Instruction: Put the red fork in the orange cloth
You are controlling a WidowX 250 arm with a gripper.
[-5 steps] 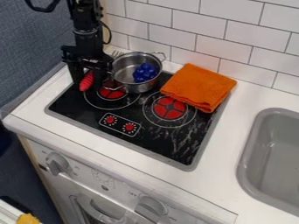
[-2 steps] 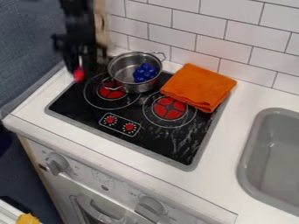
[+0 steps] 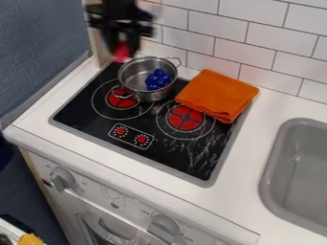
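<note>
Red fork (image 3: 121, 51) is clasped by the pincer (image 3: 123, 46) but not yet laid in the orange cloth (image 3: 218, 95), higher and well aside from it.

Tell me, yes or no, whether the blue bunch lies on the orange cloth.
No, the blue bunch lies inside the metal pot, beside the orange cloth.

Orange cloth (image 3: 217, 95), black stovetop (image 3: 169, 155), 2 red burners (image 3: 185, 118)

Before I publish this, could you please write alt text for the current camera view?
A black gripper holds the red fork near a metal pot with blue pieces inside; a folded orange cloth lies over the back right corner of the cooktop.
</note>
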